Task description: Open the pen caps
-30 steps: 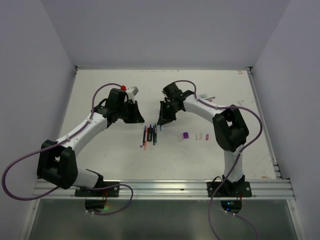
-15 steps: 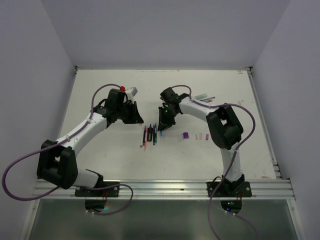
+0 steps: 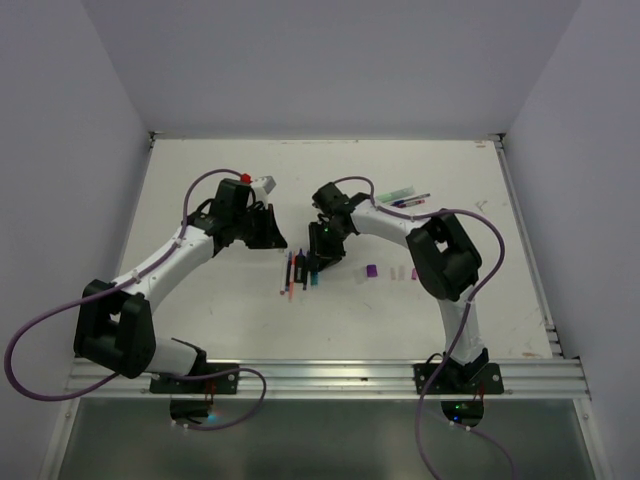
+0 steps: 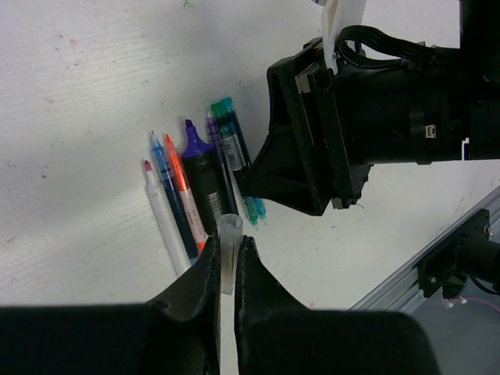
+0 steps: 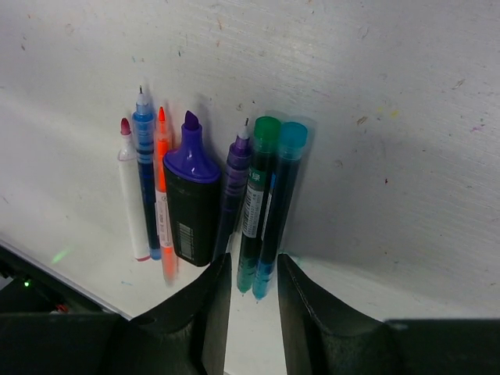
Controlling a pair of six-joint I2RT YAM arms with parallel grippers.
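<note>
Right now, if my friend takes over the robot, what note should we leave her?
Left gripper: shut on a clear cap, close to the row of pens.
Right gripper: open, one finger on each side of the ends of the green and teal pens.
Loose caps: lying just right of the row.
Done: five pens in the row show bare tips.
Left: set the clear cap down; the far-side pens may need uncapping, too small to tell.
</note>
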